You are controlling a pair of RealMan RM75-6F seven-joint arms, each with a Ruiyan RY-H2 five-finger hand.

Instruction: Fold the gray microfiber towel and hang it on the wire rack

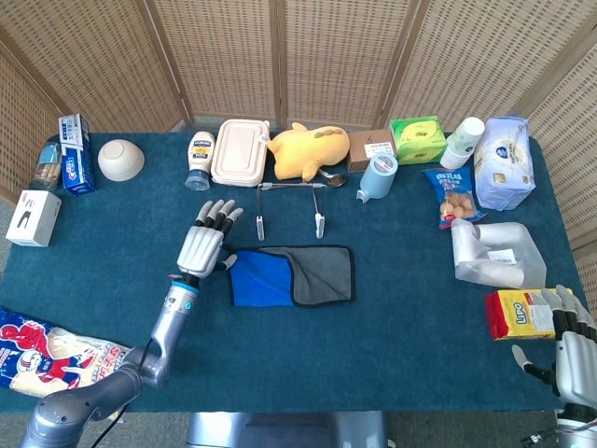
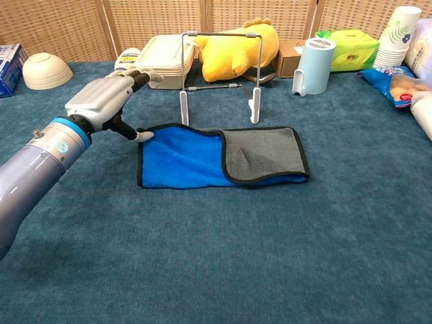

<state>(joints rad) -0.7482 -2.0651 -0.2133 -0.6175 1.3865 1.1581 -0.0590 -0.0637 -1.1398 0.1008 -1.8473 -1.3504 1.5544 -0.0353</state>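
The left hand [image 2: 108, 100] is spread and holds nothing; its thumb tip sits at the towel's left edge. The towel [image 2: 223, 156] lies flat on the table [image 2: 223, 270], folded over in part: blue face to the left, gray flap to the right. The wire rack [image 2: 219, 74] stands bare just behind it. Judged status: 1 fold made, hanging not started. The right hand [image 1: 574, 359] rests spread at the table's right edge, holding nothing.

We note a blue-carpeted bench [image 1: 392, 317] carrying towel [image 1: 294, 275], wire rack [image 1: 289, 201], bowl [image 1: 121, 160], plush toy [image 1: 308, 149], snack bags [image 1: 47, 350].
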